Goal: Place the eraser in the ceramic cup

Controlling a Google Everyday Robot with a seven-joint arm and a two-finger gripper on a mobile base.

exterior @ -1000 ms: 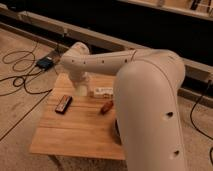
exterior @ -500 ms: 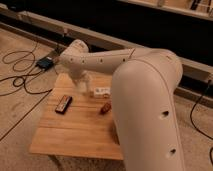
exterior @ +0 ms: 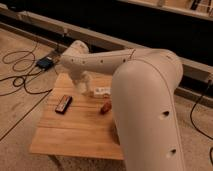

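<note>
Gripper [exterior: 86, 91] hung closed over the far side of the table [exterior: 75, 136]. Whether it held anything I could not tell, and I could not pick out the eraser or the cup. White box [exterior: 101, 91] lay just beside it at three o'clock, brown oblong [exterior: 105, 107] near at four, remote [exterior: 63, 104] at eight. Arm [exterior: 145, 100] hid the table's right edge.
</note>
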